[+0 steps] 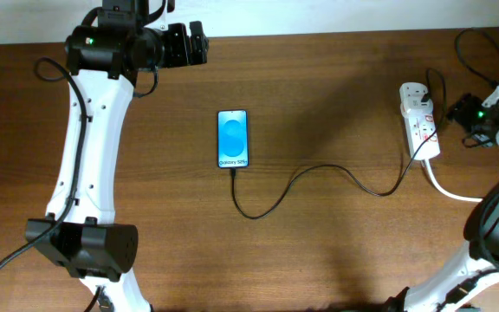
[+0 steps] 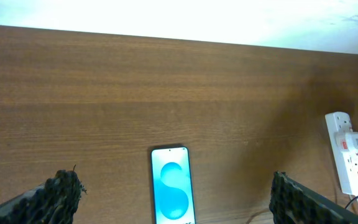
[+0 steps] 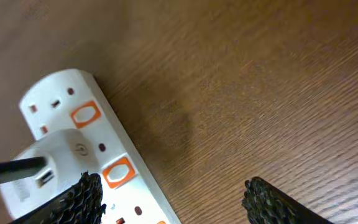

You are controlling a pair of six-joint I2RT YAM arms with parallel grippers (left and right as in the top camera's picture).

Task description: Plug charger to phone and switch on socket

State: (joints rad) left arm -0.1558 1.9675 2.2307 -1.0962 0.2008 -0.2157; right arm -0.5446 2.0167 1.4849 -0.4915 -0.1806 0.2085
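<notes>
overhead: whole counter (image 1: pixel 319 87) being viewed straight down | left wrist: far edge being faced, phone (image 2: pixel 171 185) and socket (image 2: pixel 347 155) being shared with overhead | right wrist: socket being framed closely at left edge

A brown wooden table (image 1: pixel 336 260) is filling nearly the whole overhead view, its grain running left to right. A plain white wall (image 1: pixel 319 16) is showing brightly along its far edge
</notes>
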